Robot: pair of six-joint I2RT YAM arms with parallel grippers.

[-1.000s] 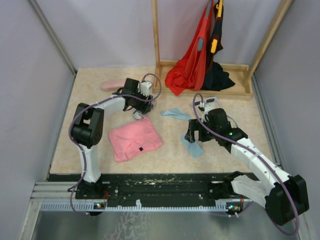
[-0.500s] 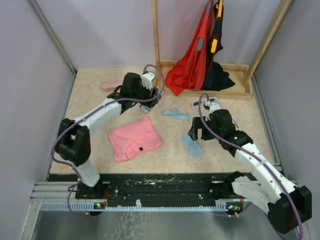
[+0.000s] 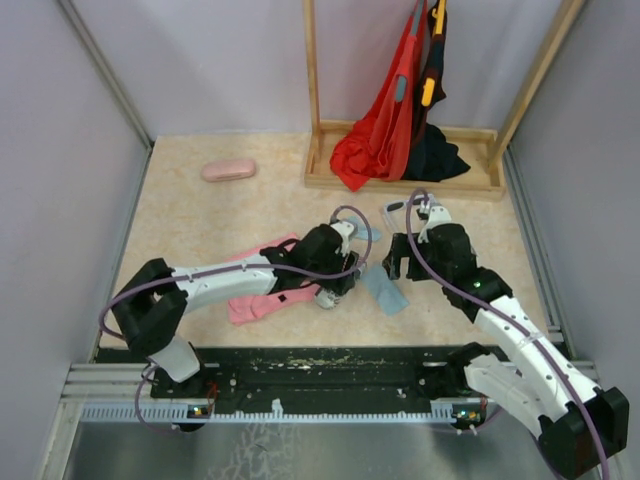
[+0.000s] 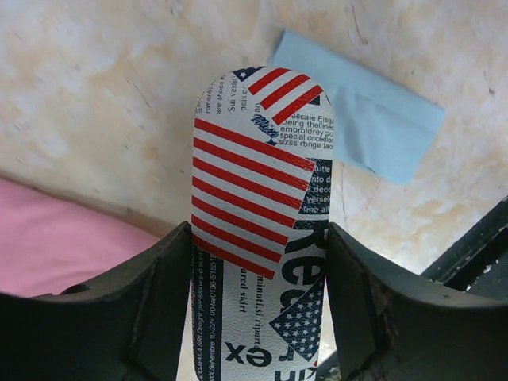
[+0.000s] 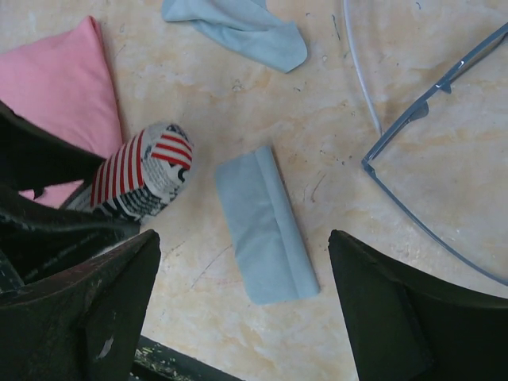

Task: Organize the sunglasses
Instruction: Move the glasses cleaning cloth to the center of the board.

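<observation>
Holding flag-printed case across its width, left gripper leaves rounded end poking ahead of fingers. Right gripper hangs wide, empty, folded blue cloth directly beneath. Grey-frame sunglasses lie on bench, outside right gripper, on side away from case; white pair also in view. Likely step: bring case beside glasses. Lower flat, short of cloth; release only once resting; avoid nudging thin frame.

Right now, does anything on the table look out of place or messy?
One light-blue cloth lies crumpled; the second cloth is neatly folded. The grey-framed glasses lie loose on the table, outside any case. The left gripper holds the flag-printed case. Nothing looks broken or spilled.
</observation>
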